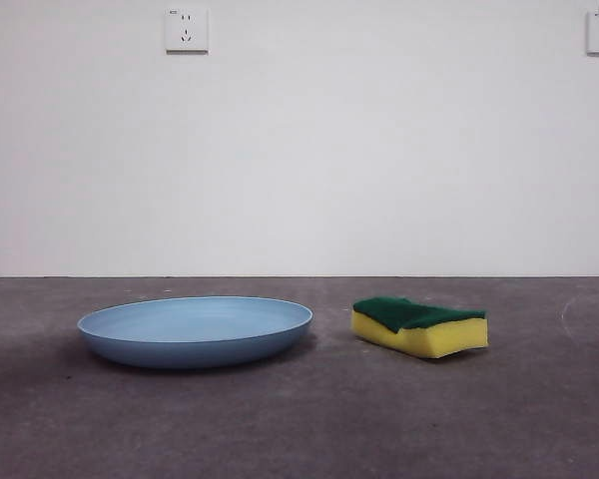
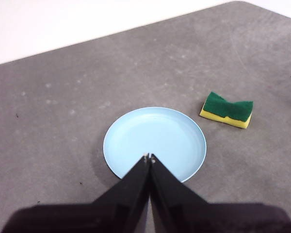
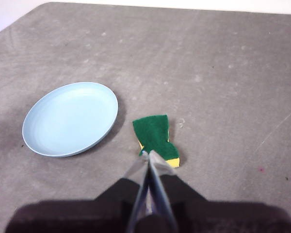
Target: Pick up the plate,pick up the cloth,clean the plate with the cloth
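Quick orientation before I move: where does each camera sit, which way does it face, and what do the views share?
Front view: low, at table height, looking level across at the plate and sponge, wall behind; only a dark arm tip at the top corner.
Left wrist view: high, looking down; left gripper, jaws shut, above the plate.
Right wrist view: high, looking down; right gripper, jaws shut, above the sponge.
Shared: all three show plate and sponge, lying apart on the grey table.

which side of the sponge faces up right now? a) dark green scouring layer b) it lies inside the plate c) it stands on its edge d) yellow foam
a: the sponge lies flat on the table beside the plate, apart from it, with its dark green layer on top and the yellow foam underneath.
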Robot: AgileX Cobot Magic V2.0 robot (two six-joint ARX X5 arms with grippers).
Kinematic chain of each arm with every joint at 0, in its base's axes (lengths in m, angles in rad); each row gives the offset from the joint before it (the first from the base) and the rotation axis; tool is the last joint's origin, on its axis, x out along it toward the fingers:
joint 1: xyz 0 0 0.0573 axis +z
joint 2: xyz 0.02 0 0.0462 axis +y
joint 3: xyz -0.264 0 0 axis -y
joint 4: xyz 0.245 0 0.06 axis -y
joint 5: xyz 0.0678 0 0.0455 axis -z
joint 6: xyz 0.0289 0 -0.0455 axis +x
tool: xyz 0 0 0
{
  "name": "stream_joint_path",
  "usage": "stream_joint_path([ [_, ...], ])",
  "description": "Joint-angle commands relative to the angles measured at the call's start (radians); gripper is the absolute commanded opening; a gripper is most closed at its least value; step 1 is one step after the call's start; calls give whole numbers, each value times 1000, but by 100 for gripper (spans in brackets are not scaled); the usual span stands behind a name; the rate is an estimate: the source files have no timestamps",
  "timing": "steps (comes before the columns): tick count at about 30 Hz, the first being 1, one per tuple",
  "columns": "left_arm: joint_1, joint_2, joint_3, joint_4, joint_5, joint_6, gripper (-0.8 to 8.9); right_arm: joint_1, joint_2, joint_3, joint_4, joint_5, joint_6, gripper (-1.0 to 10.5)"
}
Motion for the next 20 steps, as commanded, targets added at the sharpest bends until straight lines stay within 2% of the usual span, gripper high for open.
stream_joint_path([
  [1,-3,7,-8,3,-3,-8,-3,1,1,-6,6,3,10,1],
  [11,-4,37,-8,-3,-6,-8,-3,1,1,-6,6,3,10,1],
  [13,3,27,-8,4,-16,30,-3,1,1,-6,6,3,10,1],
  [17,61,-24,-16,72,3,34,-3,1,1,-6,6,3,10,1],
  [20,129,-85,-63,179,59,34,-3,1,1,-6,6,3,10,1],
])
